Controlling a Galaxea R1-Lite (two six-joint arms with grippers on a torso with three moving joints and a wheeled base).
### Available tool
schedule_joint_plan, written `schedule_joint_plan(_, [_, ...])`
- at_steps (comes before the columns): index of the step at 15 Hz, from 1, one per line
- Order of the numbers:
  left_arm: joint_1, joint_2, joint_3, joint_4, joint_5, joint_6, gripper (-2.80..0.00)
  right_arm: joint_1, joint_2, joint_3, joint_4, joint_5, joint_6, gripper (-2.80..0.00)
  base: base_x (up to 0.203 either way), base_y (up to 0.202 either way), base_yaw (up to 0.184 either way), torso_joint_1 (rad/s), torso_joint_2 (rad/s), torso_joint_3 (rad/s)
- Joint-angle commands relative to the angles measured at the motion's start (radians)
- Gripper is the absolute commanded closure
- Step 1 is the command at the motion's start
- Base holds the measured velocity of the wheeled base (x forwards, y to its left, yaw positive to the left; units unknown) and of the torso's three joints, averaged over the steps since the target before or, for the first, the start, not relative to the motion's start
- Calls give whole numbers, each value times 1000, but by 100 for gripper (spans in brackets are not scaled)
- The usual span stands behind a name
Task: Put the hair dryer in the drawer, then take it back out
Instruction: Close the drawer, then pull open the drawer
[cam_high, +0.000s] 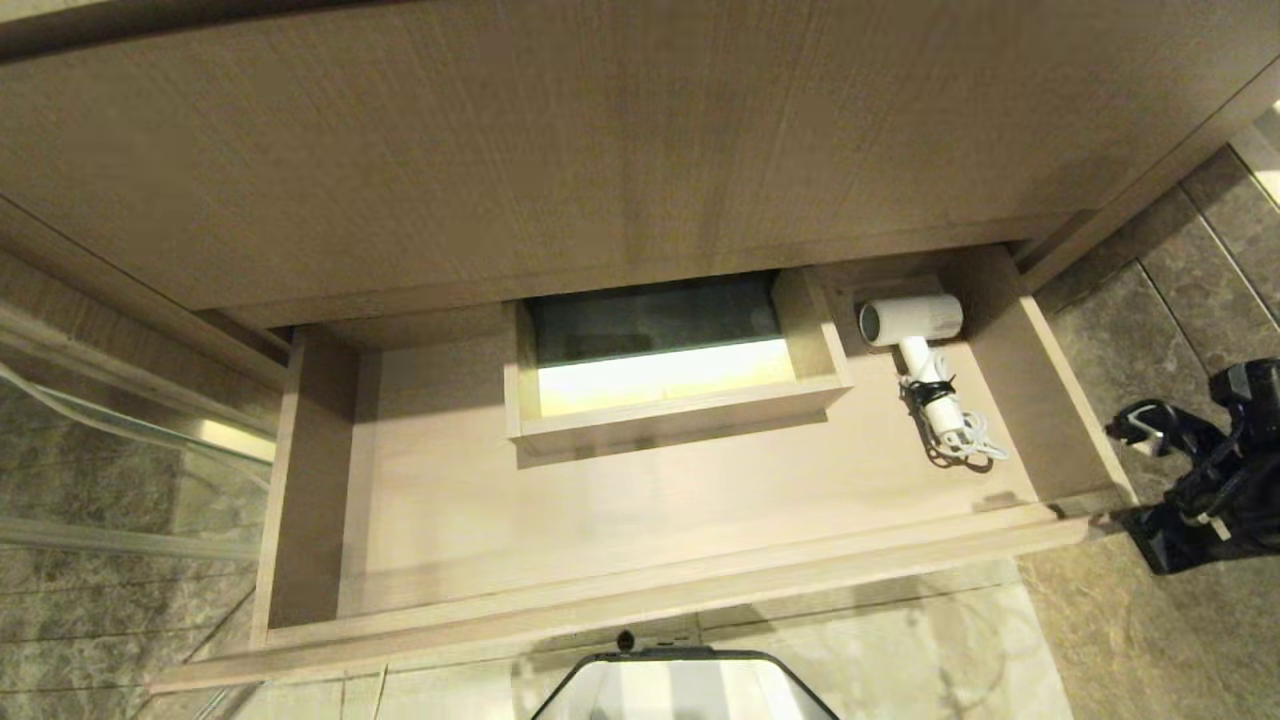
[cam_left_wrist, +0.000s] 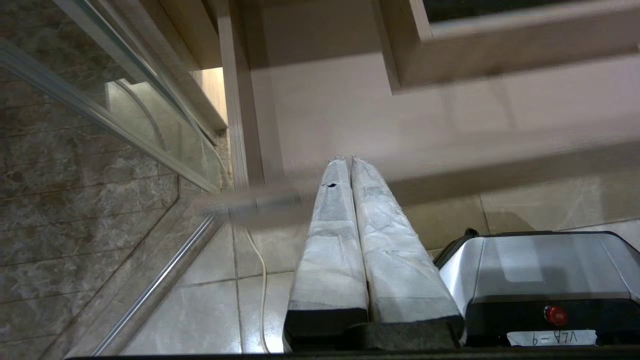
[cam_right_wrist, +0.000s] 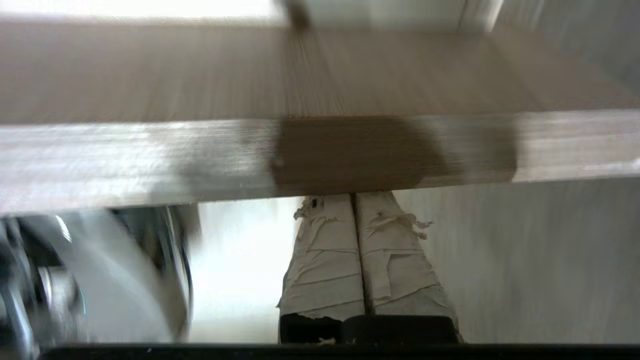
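Head view: the drawer (cam_high: 640, 520) stands pulled out under the tall wood panel (cam_high: 560, 150), seen from above.
Hair dryer: the hair dryer (cam_high: 925, 350) lies flat on the drawer floor in the far right corner, barrel toward the back, dark round end facing the boxed cut-out (cam_high: 675, 365), handle pointing to the front.
Cord: the white cord (cam_high: 965, 440) is bundled by a black tie at the handle's end, resting on the drawer floor.
Right arm: only the head view shows it, a dark arm (cam_high: 1215, 470) outside the drawer's right wall, over the floor tiles, apart from the hair dryer.
Right wrist view: the right gripper (cam_right_wrist: 355, 200) has its two taped fingers (cam_right_wrist: 325, 255) pressed together, holding nothing; their tips sit just below a blurred wood edge. The hair dryer does not appear here.
Left wrist view: the left gripper (cam_left_wrist: 350, 162) also has its fingers (cam_left_wrist: 330, 240) closed flat against each other, empty, low before the drawer front near its left end. This view also shows the glass partition (cam_left_wrist: 125, 115) and the robot's base (cam_left_wrist: 540, 280) on the pale floor.
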Motion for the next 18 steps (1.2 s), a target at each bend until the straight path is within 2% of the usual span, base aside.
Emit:
schedule_joint_plan(1, [0, 0, 2, 0, 0, 0, 0, 9, -32, -47, -223, 109, 21, 0, 0, 0, 0, 0, 0, 0])
schedule_joint_plan(3, [0, 0, 0, 0, 0, 0, 0, 36, 7, -121, -404, 141, 69, 0, 0, 0, 0, 0, 0, 0])
schedule_joint_plan(5, [0, 0, 1, 0, 0, 0, 0, 47, 44, -191, -480, 144, 105, 0, 0, 0, 0, 0, 0, 0])
schedule_joint_plan(6, [0, 0, 2, 0, 0, 0, 0, 42, 33, -175, -434, 145, 101, 0, 0, 0, 0, 0, 0, 0])
schedule_joint_plan(9, [0, 0, 2, 0, 0, 0, 0, 10, -112, -91, -92, 128, 43, 0, 0, 0, 0, 0, 0, 0])
schedule_joint_plan(11, [0, 0, 1, 0, 0, 0, 0, -1, -213, -28, 61, 91, 10, 0, 0, 0, 0, 0, 0, 0])
schedule_joint_plan(14, [0, 0, 2, 0, 0, 0, 0, -13, -322, 59, 95, 83, 9, 0, 0, 0, 0, 0, 0, 0])
schedule_joint_plan(18, [0, 0, 0, 0, 0, 0, 0, -17, -605, 167, 92, 103, 83, 0, 0, 0, 0, 0, 0, 0])
